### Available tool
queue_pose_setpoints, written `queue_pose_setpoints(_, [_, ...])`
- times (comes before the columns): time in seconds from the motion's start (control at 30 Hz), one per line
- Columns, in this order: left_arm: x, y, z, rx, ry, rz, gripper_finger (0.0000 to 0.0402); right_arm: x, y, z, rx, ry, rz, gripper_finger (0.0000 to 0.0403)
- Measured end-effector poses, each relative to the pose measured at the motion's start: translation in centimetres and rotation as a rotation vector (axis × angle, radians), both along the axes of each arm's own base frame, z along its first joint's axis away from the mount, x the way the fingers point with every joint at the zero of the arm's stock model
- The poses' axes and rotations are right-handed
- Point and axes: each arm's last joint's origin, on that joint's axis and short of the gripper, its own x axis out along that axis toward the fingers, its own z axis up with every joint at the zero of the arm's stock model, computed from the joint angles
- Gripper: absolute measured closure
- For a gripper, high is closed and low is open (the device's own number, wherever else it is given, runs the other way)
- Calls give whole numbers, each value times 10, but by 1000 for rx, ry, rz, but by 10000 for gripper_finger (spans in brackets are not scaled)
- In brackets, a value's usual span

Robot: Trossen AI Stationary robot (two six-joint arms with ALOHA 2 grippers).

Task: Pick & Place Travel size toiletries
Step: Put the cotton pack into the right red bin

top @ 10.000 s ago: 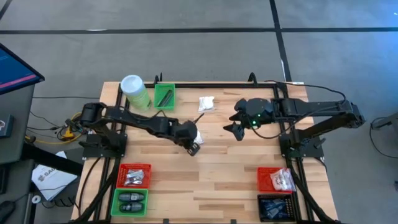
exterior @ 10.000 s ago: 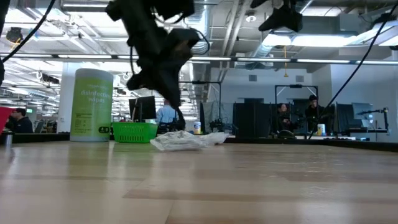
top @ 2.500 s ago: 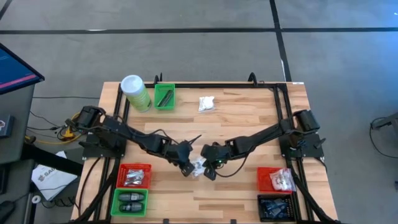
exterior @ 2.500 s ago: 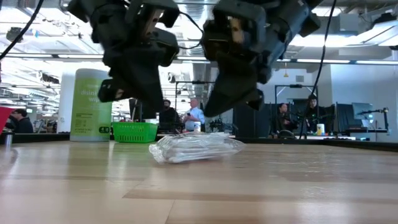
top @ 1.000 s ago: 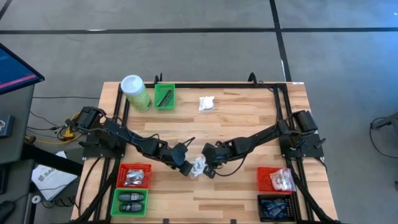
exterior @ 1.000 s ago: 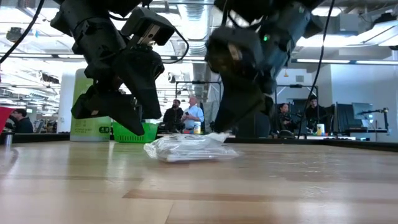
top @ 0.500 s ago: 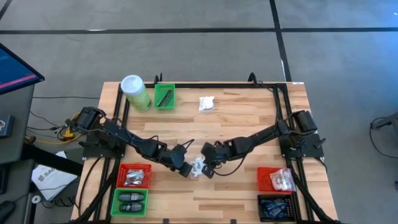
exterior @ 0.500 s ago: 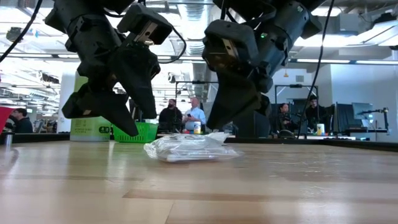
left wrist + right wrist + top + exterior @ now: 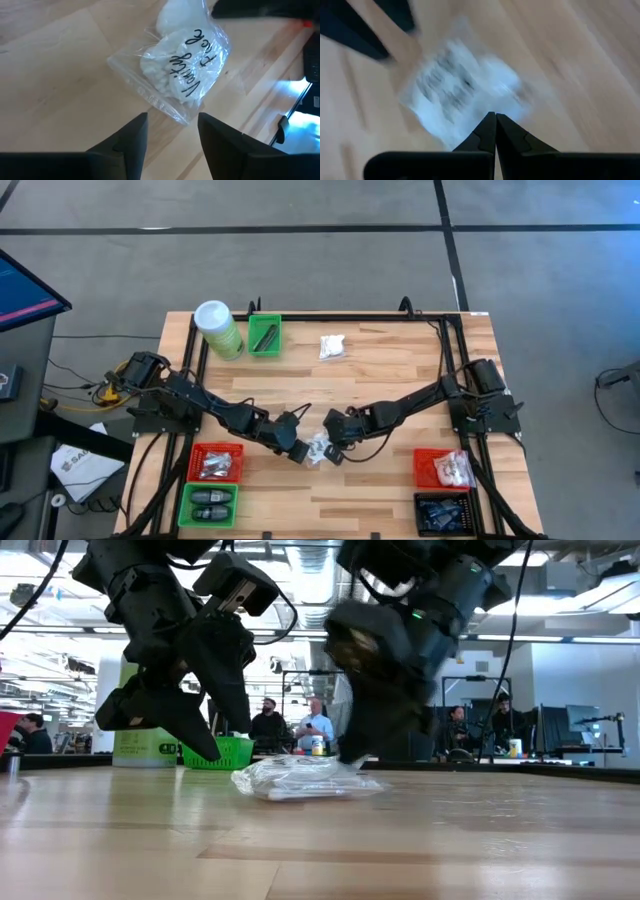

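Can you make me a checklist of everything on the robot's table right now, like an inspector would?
Surface: wooden table, slatted top.
Job's things: clear bag of white bits with handwriting, lying flat mid-table; a white packet near the far edge; red bin, green bin, second red bin and black bin all hold items.
Clutter: green canister with white lid; small green bin.
Grippers: left tool open, just short of the bag; right tool shut, at the bag's other side.
Cables: bundle beside the table.
Surroundings: people far behind; a screen.
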Motion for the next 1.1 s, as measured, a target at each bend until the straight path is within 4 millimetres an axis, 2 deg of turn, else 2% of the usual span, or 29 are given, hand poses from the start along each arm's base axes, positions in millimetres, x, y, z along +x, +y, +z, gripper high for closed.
queue_pose_setpoints(0.17, [0, -1, 0, -8, 2, -5, 233, 7, 10, -9, 11, 24, 27, 403])
queue_pose_setpoints(0.47, [-4, 0, -5, -21, 7, 3, 226, 3, 11, -16, 14, 60, 21, 403])
queue_pose_setpoints(0.77, [-1, 3, -8, -110, -183, 69, 224, 3, 11, -16, 16, 61, 22, 403])
queue_pose_setpoints(1.1, [-3, 13, -13, -141, -217, 116, 224, 3, 11, -16, 16, 61, 22, 403])
